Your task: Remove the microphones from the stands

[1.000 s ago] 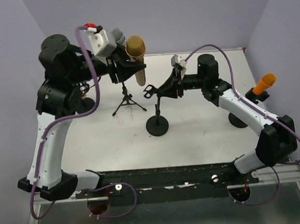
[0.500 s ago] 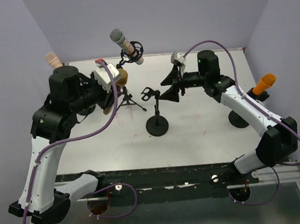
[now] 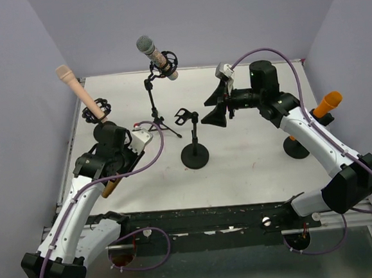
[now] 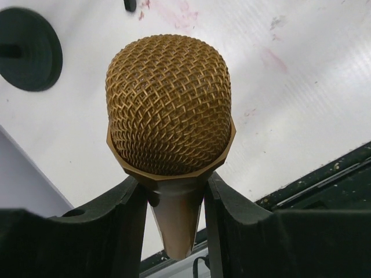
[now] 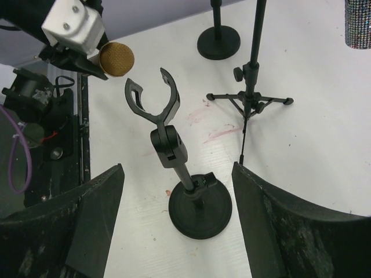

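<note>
- Gold microphone (image 3: 108, 187), top view: it is already out of the clip of the empty stand (image 3: 194, 152) and held left of it by the left pincer (image 3: 124, 160). Removal looks done.
- Left wrist: the pincer is partly closed on the microphone's neck, mesh head pointing outward over the counter (image 4: 301, 87).
- Right wrist: the right pincer (image 5: 177, 168) gapes wide and empty facing the stand. The microphone's long axis aims head-first toward the stand.
</note>
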Robot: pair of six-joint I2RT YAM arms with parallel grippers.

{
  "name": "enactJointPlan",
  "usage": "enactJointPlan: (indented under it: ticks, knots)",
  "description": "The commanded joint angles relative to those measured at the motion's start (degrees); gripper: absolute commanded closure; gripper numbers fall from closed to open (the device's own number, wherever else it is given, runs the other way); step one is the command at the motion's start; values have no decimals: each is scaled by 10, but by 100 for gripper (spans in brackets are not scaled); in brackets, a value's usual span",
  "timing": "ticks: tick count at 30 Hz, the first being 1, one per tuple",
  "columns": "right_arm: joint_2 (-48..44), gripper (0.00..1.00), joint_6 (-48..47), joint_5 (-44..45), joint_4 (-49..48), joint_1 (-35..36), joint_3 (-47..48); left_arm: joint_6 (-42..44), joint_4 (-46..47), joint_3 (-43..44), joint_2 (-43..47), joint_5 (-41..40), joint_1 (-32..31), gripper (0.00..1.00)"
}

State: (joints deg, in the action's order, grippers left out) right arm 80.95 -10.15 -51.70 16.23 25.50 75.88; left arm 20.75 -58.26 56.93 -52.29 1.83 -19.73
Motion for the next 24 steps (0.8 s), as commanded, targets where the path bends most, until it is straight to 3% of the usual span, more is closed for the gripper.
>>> enactJointPlan:
  ticks: [1, 6, 12, 24]
  knots:
    - [-20, 17, -10, 25, 24, -1, 5, -5, 50, -66, 18, -77, 4, 100]
    - [-29, 17, -9, 34, 23, -1, -2, -19, 88, -113, 5, -69, 28, 100]
    - [-36, 17, -7, 44, 12, -1, -10, 28, 175, -188, 2, -120, 79, 100]
    - [-38, 17, -15, 44, 28, -1, -12, 39, 303, -229, -69, -168, 103, 100]
